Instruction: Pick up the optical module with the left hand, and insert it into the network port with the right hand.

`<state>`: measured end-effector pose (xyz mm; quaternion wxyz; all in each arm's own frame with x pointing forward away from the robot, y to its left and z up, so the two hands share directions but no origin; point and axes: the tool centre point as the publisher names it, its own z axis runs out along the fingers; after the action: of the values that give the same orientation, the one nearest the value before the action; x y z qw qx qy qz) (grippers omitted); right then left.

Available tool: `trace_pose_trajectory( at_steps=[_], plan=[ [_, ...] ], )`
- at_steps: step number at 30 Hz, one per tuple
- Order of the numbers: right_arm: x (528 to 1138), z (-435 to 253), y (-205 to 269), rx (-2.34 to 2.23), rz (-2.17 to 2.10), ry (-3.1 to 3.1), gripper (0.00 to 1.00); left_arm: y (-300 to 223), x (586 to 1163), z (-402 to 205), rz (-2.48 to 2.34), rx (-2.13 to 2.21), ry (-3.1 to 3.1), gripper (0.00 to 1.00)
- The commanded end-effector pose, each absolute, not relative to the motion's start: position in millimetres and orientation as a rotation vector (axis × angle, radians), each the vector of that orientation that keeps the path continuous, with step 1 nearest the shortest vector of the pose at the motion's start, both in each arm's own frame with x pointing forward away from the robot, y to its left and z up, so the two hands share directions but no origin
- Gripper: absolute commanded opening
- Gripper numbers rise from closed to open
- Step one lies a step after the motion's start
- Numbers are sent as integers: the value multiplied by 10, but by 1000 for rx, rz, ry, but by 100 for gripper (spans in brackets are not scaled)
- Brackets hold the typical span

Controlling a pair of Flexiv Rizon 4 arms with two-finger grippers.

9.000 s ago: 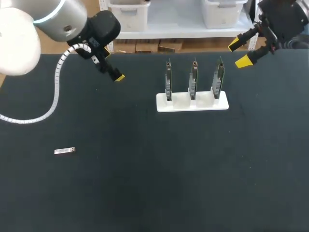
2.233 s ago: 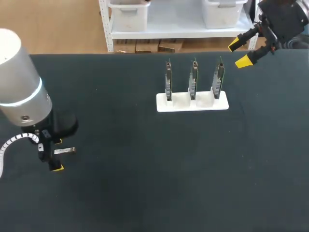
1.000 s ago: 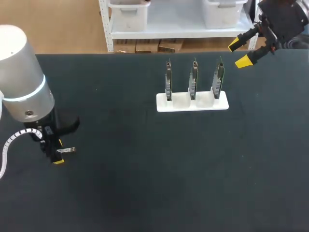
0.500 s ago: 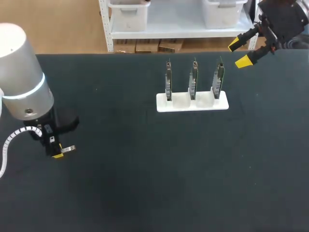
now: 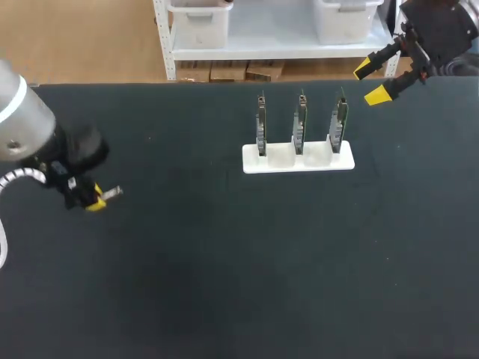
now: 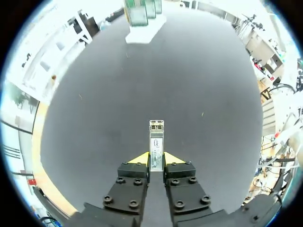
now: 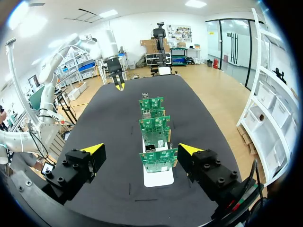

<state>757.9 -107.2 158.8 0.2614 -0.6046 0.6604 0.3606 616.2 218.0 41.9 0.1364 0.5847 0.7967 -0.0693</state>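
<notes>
The left gripper (image 5: 94, 198) is far to the left of the white holder (image 5: 298, 161) and a little nearer to the robot than it. Its two yellow-tipped fingers are pressed narrow on the optical module (image 5: 112, 193), one on each long side. In the left wrist view the gripper (image 6: 156, 158) clamps only the rear part of the module (image 6: 156, 142). The silver body with its white label sticks straight out past the fingertips. Its long axis runs along the fingers, and its open front end points away from the gripper, roughly toward the holder (image 6: 144, 34) far ahead. From above, the module lies nearly level over the black table (image 5: 224, 262) and points toward the holder's side.

The right gripper (image 5: 372, 81) is above the table's far edge, behind the holder's right end, with its fingers spread wide and nothing between them. In its own view the gripper (image 7: 142, 149) looks along the row of three upright green circuit boards (image 7: 158, 160) in the holder. The nearest board carries a small metal network port (image 7: 150, 148).
</notes>
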Motion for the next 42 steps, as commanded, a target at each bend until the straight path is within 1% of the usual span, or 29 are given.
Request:
trace_pose_trajectory(
  at_steps=[1, 8, 25, 28, 38, 42],
  plan=[
    [7565, 1590, -1068, -1634, 972, 1789, 100, 2197, 6136, 772, -252, 1645, 2195, 0],
    [7565, 1590, -1068, -1634, 972, 1789, 100, 2113, 6181, 1208, -263, 1594, 2055, 0],
    [7565, 1590, -1068, -1634, 972, 1789, 100, 2163, 6171, 1146, -282, 1590, 2081, 0],
    [7565, 1590, -1068, -1634, 972, 1789, 100, 1927, 6249, 1265, -334, 1574, 2003, 0],
    [7565, 1590, -1068, -1634, 972, 1789, 100, 763, 6447, 2018, -467, 1621, 1614, 0],
    [7565, 1590, -1068, -1634, 972, 1789, 100, 514, 6494, 2289, -564, 1596, 1518, 0]
  ],
)
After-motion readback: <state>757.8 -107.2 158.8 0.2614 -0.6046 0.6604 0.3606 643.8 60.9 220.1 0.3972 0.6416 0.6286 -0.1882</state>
